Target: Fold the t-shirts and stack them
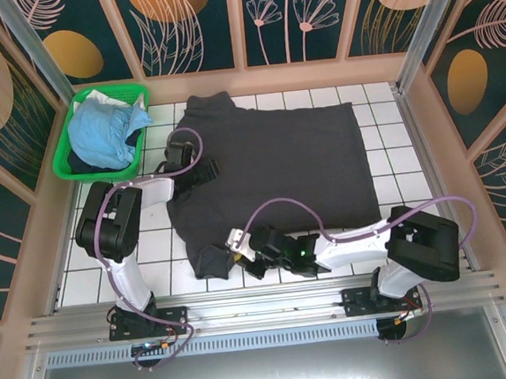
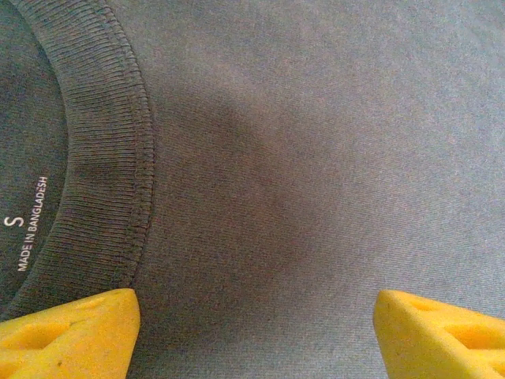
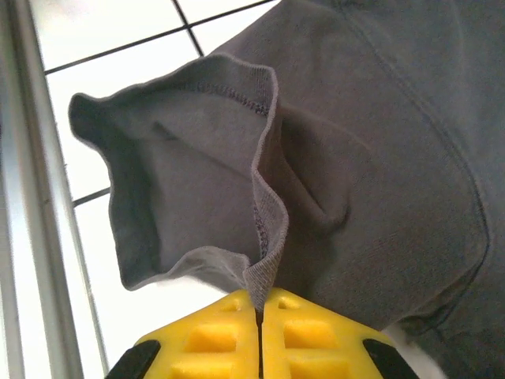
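A dark charcoal-grey t-shirt lies spread flat on the white tiled table. My left gripper hovers low over the cloth beside the ribbed collar. It is open, its yellow fingertips wide apart with only flat cloth between them. My right gripper is at the shirt's near-left sleeve. In the right wrist view it is shut on the stitched hem of that sleeve, which rises from the jaws in a fold. A light blue t-shirt lies bunched in the basket.
A green plastic basket stands at the far left corner, just beyond the left arm. The metal rail along the table's near edge runs close beside the held sleeve. Patterned walls enclose the table on three sides.
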